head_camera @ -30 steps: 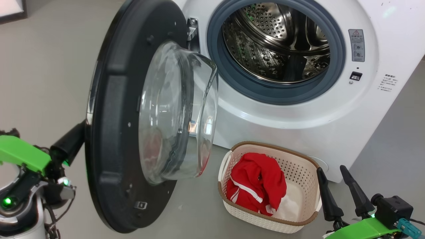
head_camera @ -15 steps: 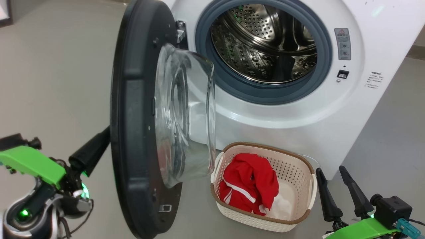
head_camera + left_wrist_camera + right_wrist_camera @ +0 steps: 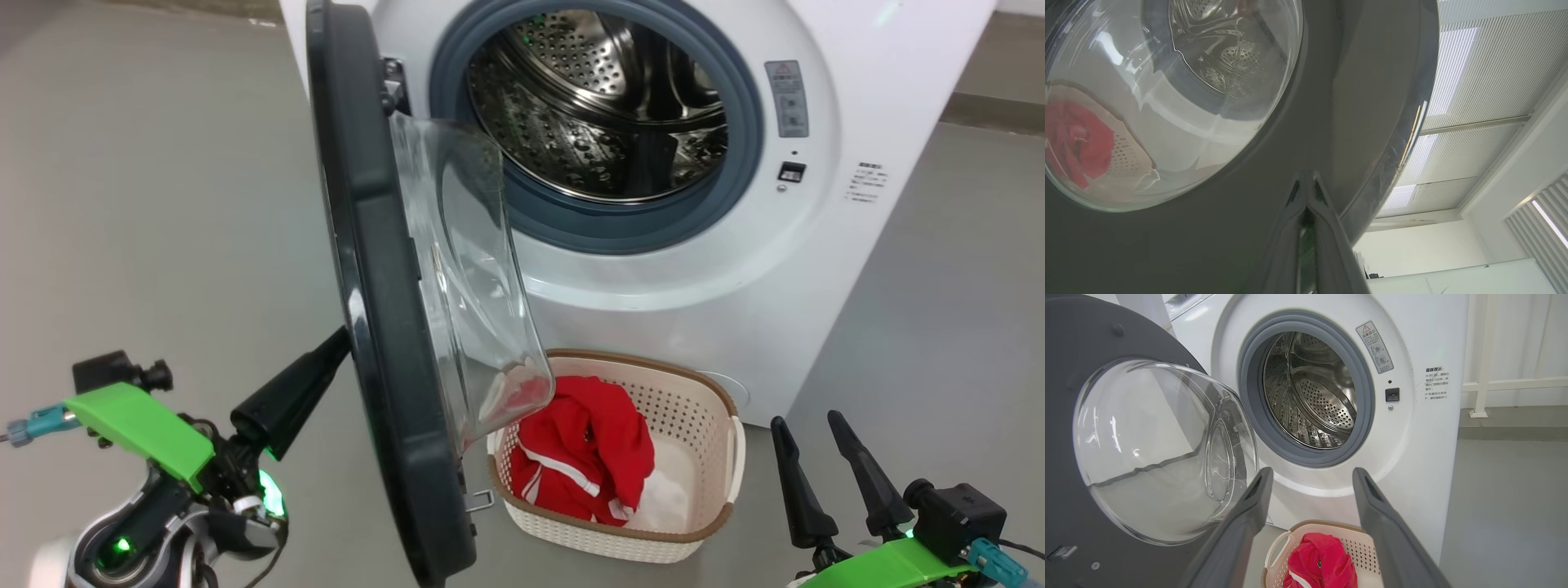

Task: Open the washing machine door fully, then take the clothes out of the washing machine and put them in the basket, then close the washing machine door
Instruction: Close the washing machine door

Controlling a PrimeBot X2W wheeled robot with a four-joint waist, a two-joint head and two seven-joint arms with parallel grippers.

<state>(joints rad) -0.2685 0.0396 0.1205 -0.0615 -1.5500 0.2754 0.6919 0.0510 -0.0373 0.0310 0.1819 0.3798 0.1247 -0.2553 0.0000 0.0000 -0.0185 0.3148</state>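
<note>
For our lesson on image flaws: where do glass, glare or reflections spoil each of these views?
Left wrist view: the door's glass bowl warps the drum and smears the clothes into a red blob; glare streaks the door's glossy rim. Head view: the bowl's lower edge bends the red fabric behind it. Right wrist view: pale reflections streak the bowl.

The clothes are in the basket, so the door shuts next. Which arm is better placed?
Left. The left gripper, shut, rests against the outer face of the washing machine door; the right gripper is open beside the basket, apart from the door.
</note>
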